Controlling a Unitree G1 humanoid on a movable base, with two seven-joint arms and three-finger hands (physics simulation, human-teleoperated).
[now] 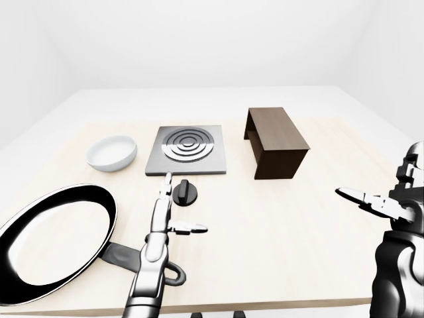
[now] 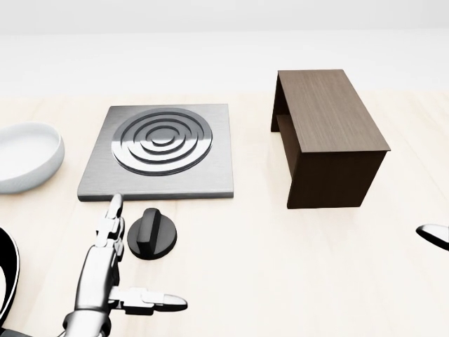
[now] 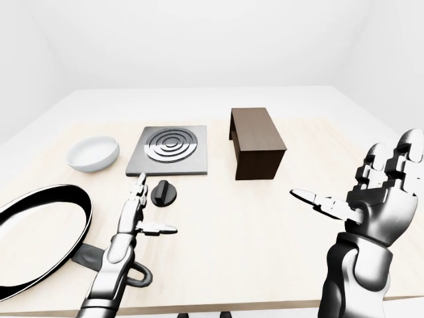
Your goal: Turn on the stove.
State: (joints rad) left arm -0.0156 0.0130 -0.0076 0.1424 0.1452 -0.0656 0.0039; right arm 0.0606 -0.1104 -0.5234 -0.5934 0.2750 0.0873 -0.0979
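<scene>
the square brushed-metal stove [image 2: 160,150] with ring grooves lies on the pale wooden table [image 2: 295,267]. its round black knob [image 2: 151,234] sits just below it. the shiny left hand [image 2: 105,270] is spread flat beside the knob, thumb out. the right hand [image 3: 374,199] is spread too.

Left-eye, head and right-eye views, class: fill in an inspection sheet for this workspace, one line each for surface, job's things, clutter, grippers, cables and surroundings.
Surface: pale wooden table.
Job's things: square stove plate with ringed burner; black knob on the table just below it in the head view.
Clutter: white bowl left of the stove; dark wooden box to its right; large black-rimmed round item with a white inside at lower left.
Grippers: left hand open, fingers left of the knob, apparently not touching it; right hand open, raised, holding nothing.
Cables: nothing seen.
Surroundings: plain white walls, white floor.
</scene>
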